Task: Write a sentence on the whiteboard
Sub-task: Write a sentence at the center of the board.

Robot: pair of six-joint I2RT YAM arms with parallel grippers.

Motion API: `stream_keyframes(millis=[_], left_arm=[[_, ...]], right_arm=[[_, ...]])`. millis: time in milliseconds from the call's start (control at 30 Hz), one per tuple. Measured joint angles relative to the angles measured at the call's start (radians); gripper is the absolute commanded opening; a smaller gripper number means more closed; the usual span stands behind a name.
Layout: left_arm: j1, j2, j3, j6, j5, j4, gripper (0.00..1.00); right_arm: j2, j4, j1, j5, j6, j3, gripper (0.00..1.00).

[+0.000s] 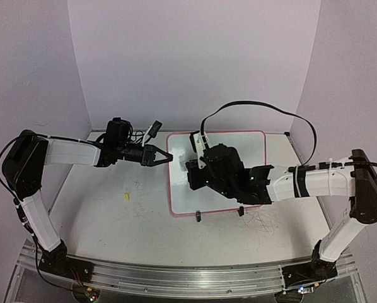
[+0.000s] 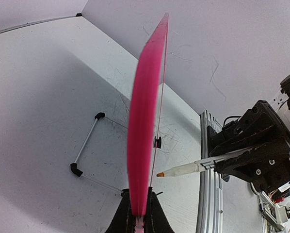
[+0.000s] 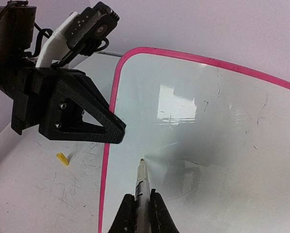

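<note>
Pink-rimmed white rectangular whiteboard (image 1: 251,148) is pinched at its nine-o'clock edge by the left gripper (image 1: 165,156), a white yellow-tipped marker (image 3: 142,177) being clamped in the right gripper (image 3: 140,201).

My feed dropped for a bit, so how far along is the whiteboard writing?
Done: the marker is uncapped, its yellow cap lying on the table; the left claw clamps the left rim of the whiteboard. In hand: the right claw holds the marker, tip at the board's left part. Left: the whole sentence; I see no written words yet.
</note>
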Motion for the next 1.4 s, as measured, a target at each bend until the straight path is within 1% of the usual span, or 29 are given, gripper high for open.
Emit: stream_keyframes(millis=[900, 1400], left_arm=[[-0.002, -0.003, -0.001, 0.0, -0.009, -0.001, 0.0], [-0.002, -0.003, -0.001, 0.0, -0.01, -0.002, 0.0]], right_arm=[[0.041, 0.016, -0.007, -0.008, 0.002, 0.031, 0.0], [0.061, 0.026, -0.007, -0.062, 0.004, 0.041, 0.0]])
